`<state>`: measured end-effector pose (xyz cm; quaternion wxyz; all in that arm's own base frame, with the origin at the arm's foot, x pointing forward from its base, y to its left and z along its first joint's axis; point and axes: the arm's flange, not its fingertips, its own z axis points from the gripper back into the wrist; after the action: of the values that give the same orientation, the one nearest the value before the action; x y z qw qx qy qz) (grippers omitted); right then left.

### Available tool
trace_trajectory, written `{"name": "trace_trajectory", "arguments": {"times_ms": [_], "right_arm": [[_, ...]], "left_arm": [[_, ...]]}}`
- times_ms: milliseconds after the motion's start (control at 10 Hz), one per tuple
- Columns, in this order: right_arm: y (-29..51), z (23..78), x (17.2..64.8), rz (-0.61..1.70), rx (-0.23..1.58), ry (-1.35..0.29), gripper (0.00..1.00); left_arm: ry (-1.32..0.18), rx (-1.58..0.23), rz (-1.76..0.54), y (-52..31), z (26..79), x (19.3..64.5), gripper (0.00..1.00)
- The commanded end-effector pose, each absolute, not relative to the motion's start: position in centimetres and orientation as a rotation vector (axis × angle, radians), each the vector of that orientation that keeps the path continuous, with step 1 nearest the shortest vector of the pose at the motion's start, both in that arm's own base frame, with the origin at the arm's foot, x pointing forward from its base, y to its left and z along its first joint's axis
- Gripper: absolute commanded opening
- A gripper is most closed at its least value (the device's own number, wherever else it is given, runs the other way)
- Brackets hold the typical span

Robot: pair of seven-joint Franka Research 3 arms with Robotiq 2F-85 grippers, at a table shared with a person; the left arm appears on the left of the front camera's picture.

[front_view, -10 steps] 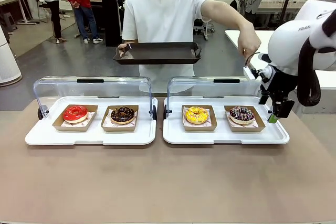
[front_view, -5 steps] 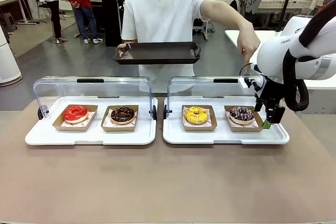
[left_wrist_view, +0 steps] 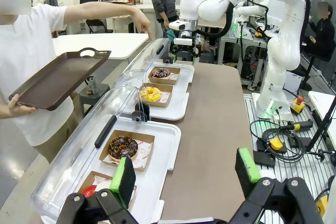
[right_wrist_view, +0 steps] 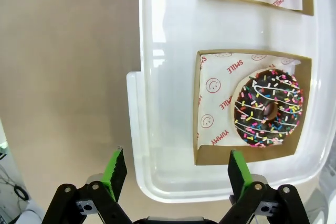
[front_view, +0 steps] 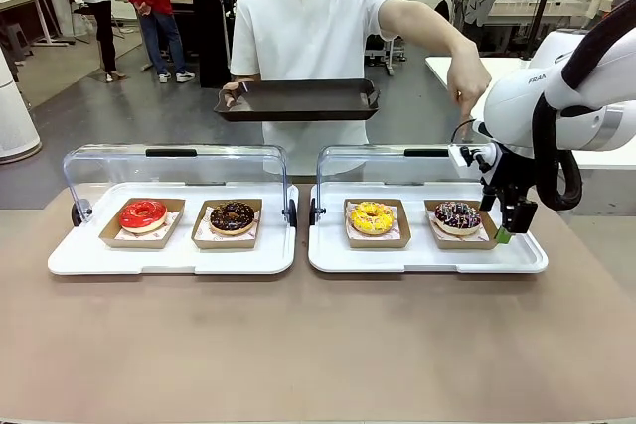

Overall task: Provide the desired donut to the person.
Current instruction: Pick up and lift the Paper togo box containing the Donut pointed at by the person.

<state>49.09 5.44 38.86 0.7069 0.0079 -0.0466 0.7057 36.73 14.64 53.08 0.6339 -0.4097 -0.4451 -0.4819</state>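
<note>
Right gripper (front_view: 507,232) has slid in lower, jaws wide and empty, right beside the sprinkle donut (front_view: 457,214) boxed on the right tray (front_view: 417,257). Person's hand (front_view: 467,81) points over it. Left gripper (left_wrist_view: 186,174) is open too.

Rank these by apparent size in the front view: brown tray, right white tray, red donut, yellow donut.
1. right white tray
2. brown tray, held farther off
3. red donut and yellow donut: alike, unranked
</note>
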Motion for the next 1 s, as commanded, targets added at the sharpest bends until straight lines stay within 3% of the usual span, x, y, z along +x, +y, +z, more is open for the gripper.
{"name": "trace_trajectory", "arguments": {"times_ms": [0,900], "right_arm": [[5.2,38.8,49.0,1.573,0.018,-0.104,1.00],[4.8,36.9,48.2,1.606,-0.049,-0.113,1.00]], "left_arm": [[-1.025,-0.943,-1.104,14.7,53.1,36.6,1.00],[-1.025,-0.943,-1.104,14.7,53.1,36.6,1.00]]}}
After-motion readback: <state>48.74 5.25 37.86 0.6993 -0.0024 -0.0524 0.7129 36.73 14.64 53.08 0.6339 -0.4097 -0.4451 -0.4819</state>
